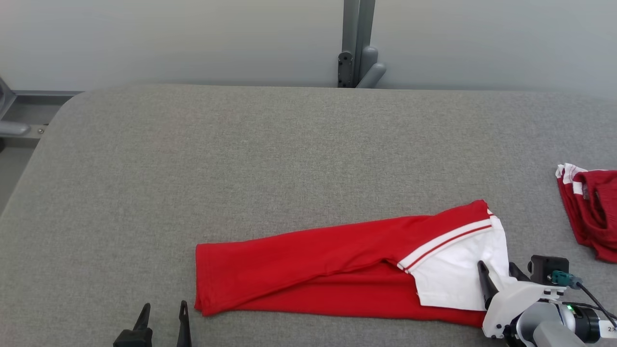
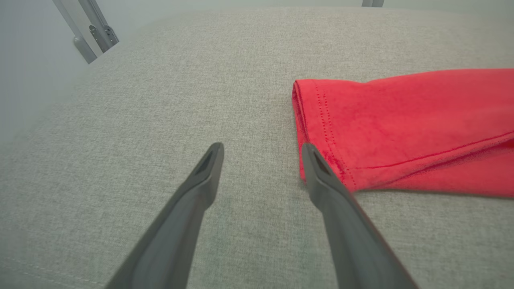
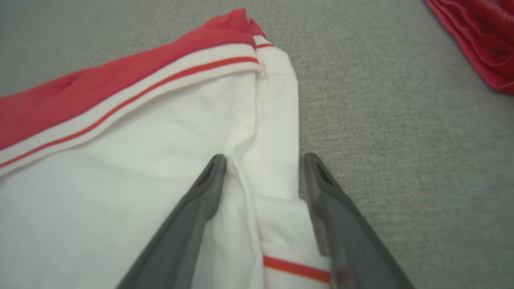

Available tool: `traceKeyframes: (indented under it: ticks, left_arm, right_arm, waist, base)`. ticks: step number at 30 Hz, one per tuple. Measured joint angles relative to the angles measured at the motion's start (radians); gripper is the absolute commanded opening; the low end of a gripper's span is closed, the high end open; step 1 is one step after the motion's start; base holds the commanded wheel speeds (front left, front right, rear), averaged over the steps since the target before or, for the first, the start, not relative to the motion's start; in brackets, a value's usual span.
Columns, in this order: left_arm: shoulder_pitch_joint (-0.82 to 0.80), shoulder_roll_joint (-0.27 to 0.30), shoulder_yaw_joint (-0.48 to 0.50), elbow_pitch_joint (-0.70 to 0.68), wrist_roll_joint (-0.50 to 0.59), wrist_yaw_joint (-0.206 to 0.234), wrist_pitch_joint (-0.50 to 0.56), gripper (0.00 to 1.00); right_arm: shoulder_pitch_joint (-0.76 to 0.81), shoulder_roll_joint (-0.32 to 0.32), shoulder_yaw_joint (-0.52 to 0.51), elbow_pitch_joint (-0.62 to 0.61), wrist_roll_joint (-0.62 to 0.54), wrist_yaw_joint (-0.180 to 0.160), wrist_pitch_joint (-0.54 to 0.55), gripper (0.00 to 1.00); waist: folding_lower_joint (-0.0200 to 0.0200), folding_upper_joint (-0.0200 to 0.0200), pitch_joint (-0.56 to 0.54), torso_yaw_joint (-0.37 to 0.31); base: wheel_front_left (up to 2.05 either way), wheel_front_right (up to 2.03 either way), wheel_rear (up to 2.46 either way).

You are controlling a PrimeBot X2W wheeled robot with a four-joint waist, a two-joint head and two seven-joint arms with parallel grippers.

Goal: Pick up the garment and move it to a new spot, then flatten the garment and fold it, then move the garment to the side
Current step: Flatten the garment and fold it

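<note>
The garment (image 1: 308, 260) is red with a white end and red-and-white striped trim. It lies folded in a long band across the near part of the grey padded table (image 1: 241, 154). My left gripper (image 1: 164, 313) stands open just left of the garment's red hem (image 2: 321, 132), with bare table between its fingers (image 2: 262, 150). Down at the white end is my right gripper (image 1: 496, 270), also open. Its fingers straddle the white edge (image 3: 277, 132) without clamping it (image 3: 265, 160).
Another red piece with white striped trim (image 1: 590, 212) lies bunched at the table's right edge, also at the upper right of the right wrist view (image 3: 482, 40). A grey metal post (image 1: 356, 43) stands behind the table; a frame (image 1: 14, 120) sits off its left corner.
</note>
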Motion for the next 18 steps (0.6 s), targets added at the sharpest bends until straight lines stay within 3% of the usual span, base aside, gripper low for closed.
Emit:
traceKeyframes:
  ticks: [8,9,11,12,18]
  left_arm:
    - [0.0,0.0,0.002,0.0,0.0,-0.001,0.0,1.0]
    - [0.0,0.0,-0.001,0.001,-0.001,-0.003,0.0,1.0]
    - [-0.001,0.0,-0.009,0.004,-0.007,-0.003,0.0,1.0]
    - [-0.002,0.0,-0.015,0.005,-0.007,-0.003,0.0,1.0]
    - [-0.008,0.0,-0.032,0.009,-0.01,-0.002,0.0,1.0]
  right_arm:
    - [-0.018,0.017,0.043,0.062,0.036,-0.007,-0.013,1.0]
    - [-0.021,0.022,0.081,0.054,0.068,-0.008,-0.009,0.79]
    - [-0.021,0.024,0.109,0.044,0.101,-0.008,-0.01,0.12]
    - [-0.022,0.021,0.122,0.042,0.113,-0.008,-0.01,0.0]
    - [-0.04,0.002,0.121,0.064,0.15,0.002,-0.031,0.0]
  waist:
    - [0.0,0.0,0.019,0.02]
    - [0.0,0.0,0.023,0.02]
    - [0.0,0.0,0.027,0.02]
    - [0.0,0.0,0.029,0.02]
    - [0.0,0.0,0.035,0.021]
  base:
    - [0.0,0.0,0.0]
    - [0.0,0.0,0.0]
    - [0.0,0.0,0.0]
    - [0.0,0.0,0.0]
    - [0.0,0.0,0.0]
